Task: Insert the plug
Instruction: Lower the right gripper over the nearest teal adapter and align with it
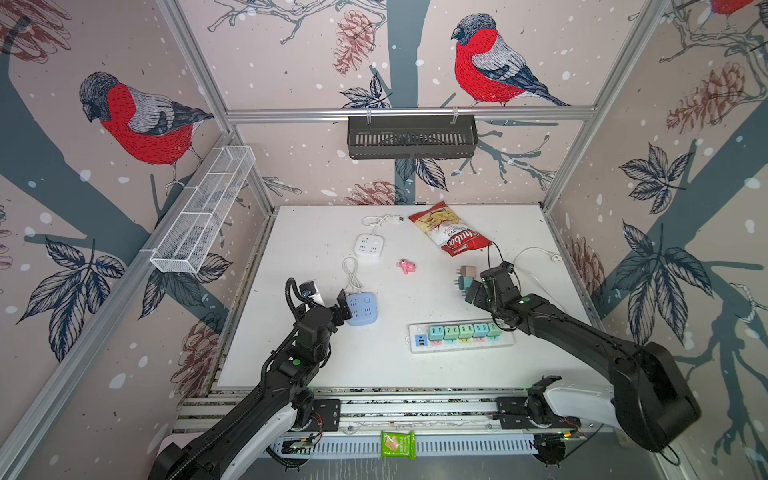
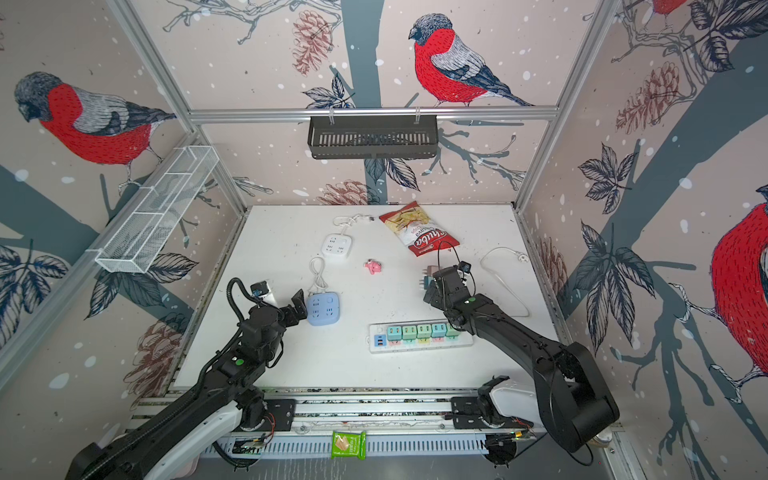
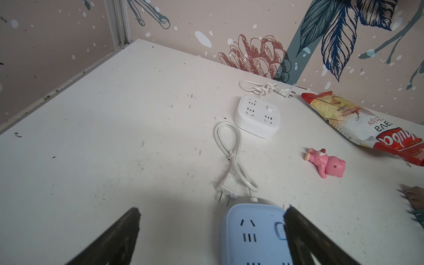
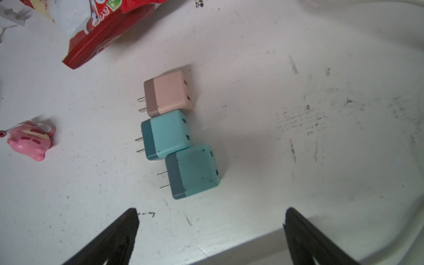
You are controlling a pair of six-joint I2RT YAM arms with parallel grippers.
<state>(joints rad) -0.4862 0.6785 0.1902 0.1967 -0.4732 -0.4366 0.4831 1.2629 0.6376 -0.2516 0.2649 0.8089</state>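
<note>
My white tabletop carries a long white power strip with five teal-green plugs seated. Beyond the strip lies a red-and-white crisp bag. Left of the strip, my left gripper stands wide, one finger over a pale blue square socket block. Between strip and bag, three loose cube plugs, one pink and two teal, lie touching in a row; I see my right gripper above them, jaws wide, empty.

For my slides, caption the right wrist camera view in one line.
Open right end effector over three loose plugs in a row: pink plug, middle teal plug, nearest teal plug.
</note>
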